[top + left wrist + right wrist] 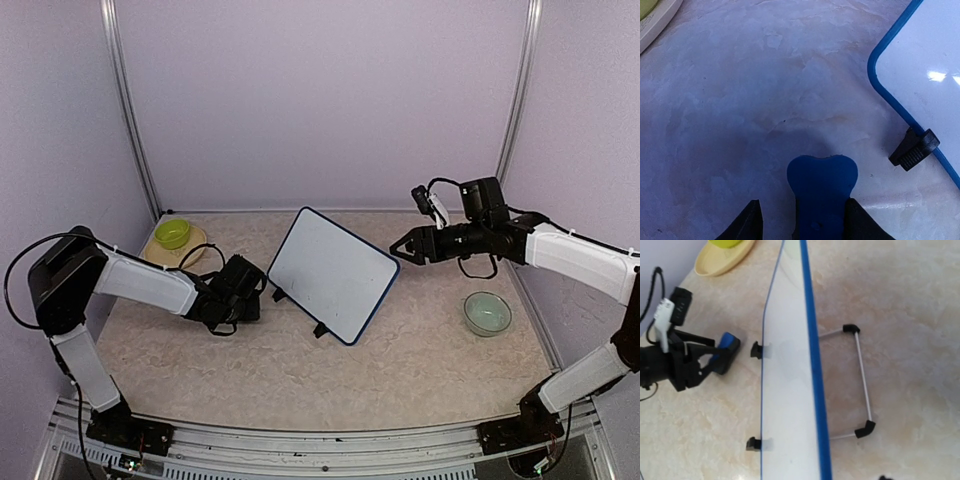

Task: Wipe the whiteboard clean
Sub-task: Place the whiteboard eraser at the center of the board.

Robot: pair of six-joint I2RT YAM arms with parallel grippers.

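Note:
The whiteboard [330,272] stands tilted on its legs at the table's middle, its white face blank. In the left wrist view its blue-framed corner [925,65] and a black foot [914,149] show at the right. My left gripper [243,290] is low on the table left of the board, open around a small blue block [821,192]. One finger [747,222] stands clear of the block; the other [860,220] is against it. My right gripper [398,250] hovers open by the board's upper right corner, holding nothing. The right wrist view looks down along the board's top edge [810,365] and its wire stand [860,385].
A green bowl [173,234] on a yellowish plate [160,252] sits at the back left. A pale green bowl [487,312] stands at the right under my right arm. Walls close the table on three sides.

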